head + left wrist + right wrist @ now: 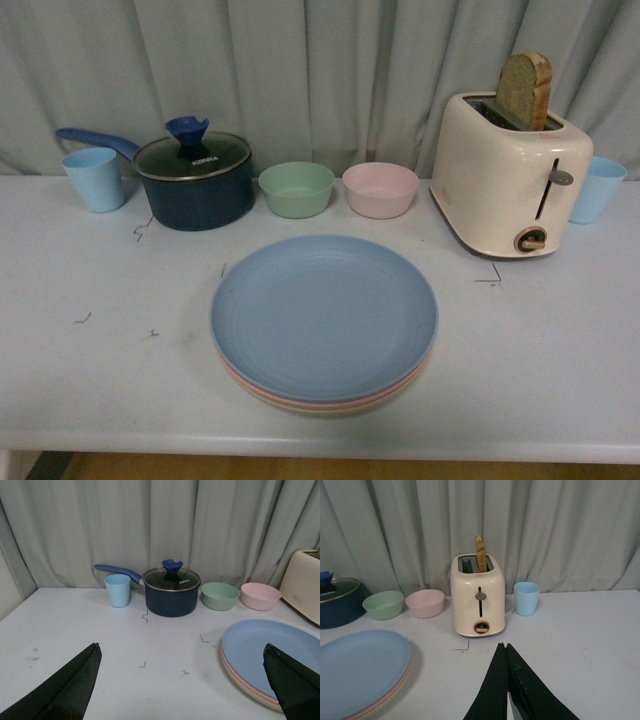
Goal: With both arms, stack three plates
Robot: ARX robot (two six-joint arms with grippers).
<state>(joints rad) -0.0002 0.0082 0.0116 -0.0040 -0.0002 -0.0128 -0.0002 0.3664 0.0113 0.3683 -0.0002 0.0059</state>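
Note:
The three plates lie in one stack at the table's front middle. The light blue plate is on top, with the pink plate's rim under it and the beige plate's rim at the bottom. The stack also shows in the left wrist view and in the right wrist view. My left gripper is open and empty, to the left of the stack, one finger in front of its edge. My right gripper is shut and empty, to the right of the stack. Neither gripper shows in the front view.
Along the back stand a blue cup, a dark blue lidded pot, a green bowl, a pink bowl, a cream toaster with a slice of bread, and a second blue cup. A grey curtain hangs behind.

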